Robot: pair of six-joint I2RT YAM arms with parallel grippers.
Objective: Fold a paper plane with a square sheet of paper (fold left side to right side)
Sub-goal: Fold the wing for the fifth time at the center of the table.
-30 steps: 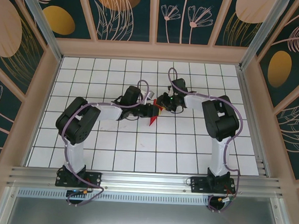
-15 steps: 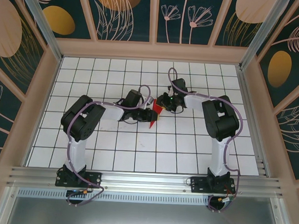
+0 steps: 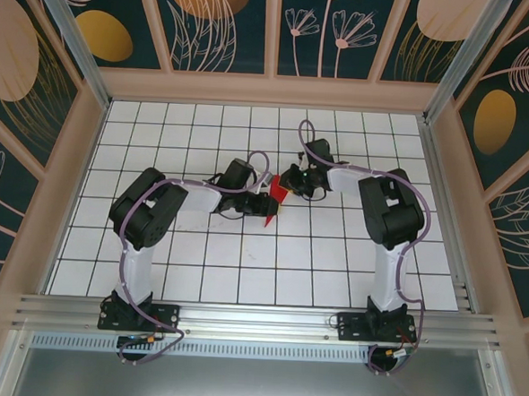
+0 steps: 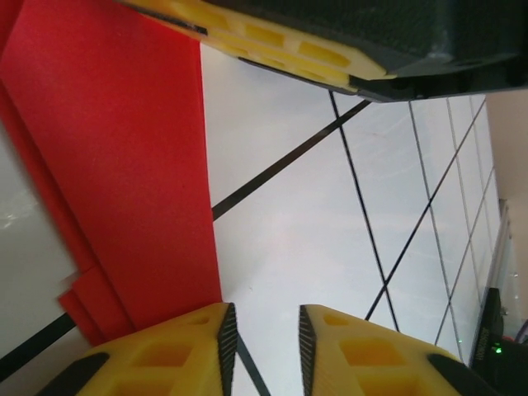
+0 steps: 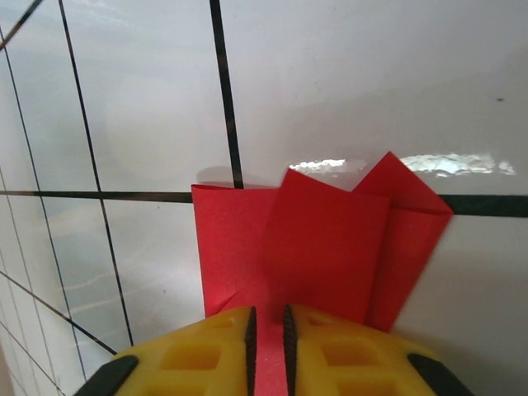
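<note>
The square sheet of paper (image 3: 274, 201) lies mid-table, folded into a narrow red wedge with its tip toward me. My left gripper (image 3: 259, 199) sits just left of it. In the left wrist view the red paper (image 4: 115, 165) lies flat beside my left gripper (image 4: 264, 346), which is open over bare tile, one finger at the paper's edge. My right gripper (image 3: 289, 182) is at the wedge's far end. Seen from the right wrist, the layered folds (image 5: 322, 239) spread ahead of my right gripper (image 5: 268, 346), whose jaws stand a slim gap apart with red paper showing in that gap.
The white gridded table (image 3: 333, 256) stretches on all sides of the paper. Wooden walls (image 3: 446, 173) with patterned panels enclose it. An aluminium rail (image 3: 257, 319) carrying both arm bases runs along the near edge.
The left arm has moved down, bringing its gripper closer to the paper. Both grippers' jaws have narrowed. The paper has stayed in place.
</note>
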